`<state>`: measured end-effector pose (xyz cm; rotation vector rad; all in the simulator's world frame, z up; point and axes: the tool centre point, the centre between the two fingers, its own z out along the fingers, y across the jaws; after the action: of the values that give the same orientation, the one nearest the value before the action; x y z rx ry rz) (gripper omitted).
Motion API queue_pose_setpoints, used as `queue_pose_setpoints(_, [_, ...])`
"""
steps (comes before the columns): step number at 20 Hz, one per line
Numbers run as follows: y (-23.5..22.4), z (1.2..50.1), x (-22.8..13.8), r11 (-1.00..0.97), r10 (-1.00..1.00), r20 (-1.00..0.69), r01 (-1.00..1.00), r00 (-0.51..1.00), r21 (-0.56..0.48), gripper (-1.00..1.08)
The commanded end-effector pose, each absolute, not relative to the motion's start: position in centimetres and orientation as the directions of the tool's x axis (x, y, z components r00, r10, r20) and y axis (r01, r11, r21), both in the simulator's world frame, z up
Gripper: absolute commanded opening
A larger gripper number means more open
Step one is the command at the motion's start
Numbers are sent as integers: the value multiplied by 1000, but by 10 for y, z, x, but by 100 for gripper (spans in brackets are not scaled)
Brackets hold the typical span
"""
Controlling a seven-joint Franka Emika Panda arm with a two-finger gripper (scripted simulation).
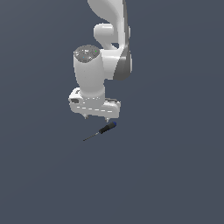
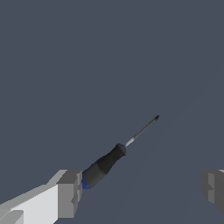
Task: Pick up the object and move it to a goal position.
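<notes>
Currently the white two-finger gripper [image 1: 96, 117] hovers over the small screwdriver with a thick black, blue-inlaid handle and thin dark metal shaft [image 2: 114, 158], jaws spread wide, holding nothing. It lies flat on the plain grey floor [image 1: 175, 175], handle end next to one finger [image 2: 70, 192]. Likely light, rigid, may roll. Grab the handle, not the shaft.
</notes>
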<state>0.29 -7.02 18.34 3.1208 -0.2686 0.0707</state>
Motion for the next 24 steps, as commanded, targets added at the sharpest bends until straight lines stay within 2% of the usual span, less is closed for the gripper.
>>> queue_pose_setpoints(1, [-69,176,2,-976,-218,42,-218,975,0,100])
queue_pose_setpoints(11, [-66,137,-3,-881,-474,22,-474,880,-15,100])
queue_pose_setpoints(24, [-66,87,-14,-653,-757,2,-757,653,-9,100])
